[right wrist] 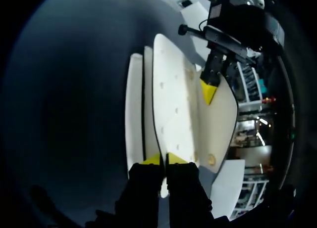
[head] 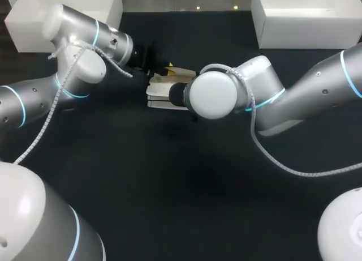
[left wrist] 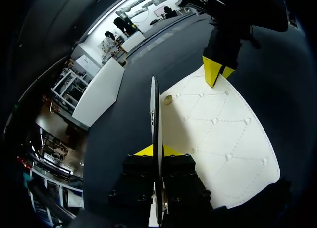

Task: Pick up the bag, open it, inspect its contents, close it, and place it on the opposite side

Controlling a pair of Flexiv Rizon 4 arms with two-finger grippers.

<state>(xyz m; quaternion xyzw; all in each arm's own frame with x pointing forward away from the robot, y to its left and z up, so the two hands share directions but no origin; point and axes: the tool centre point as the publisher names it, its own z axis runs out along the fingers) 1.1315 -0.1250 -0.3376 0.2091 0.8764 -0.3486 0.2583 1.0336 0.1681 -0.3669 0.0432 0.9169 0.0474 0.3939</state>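
Black desk fills the head view, with two white boxes at its far corners, one left and one right. Your left arm and right arm meet at the far middle, and the one white bag sits between them. Whether it hangs clear of the desk you cannot tell from here.

In the left wrist view, your left gripper is pinched narrow on a thin flap of the bag, seen edge-on. The quilted panel spreads out beside it, with a single gold snap near the flap. Your right gripper has its yellow tips on the panel's far edge.

In the right wrist view, the right gripper's fingers are nearly together, clamped on a thin edge of the bag. Four white layers fan out ahead, and the left gripper bites the widest one on the far side.

You appear to be at the opening step. To do it well, draw the two grippers apart slowly and in a straight line. Hold each pinch on its own layer so the mouth spreads rather than twists. Turn the gap towards a camera before you judge the contents, because the inside is not visible in any view.

Count: one bag, two snaps in view, two grippers, two boxes.
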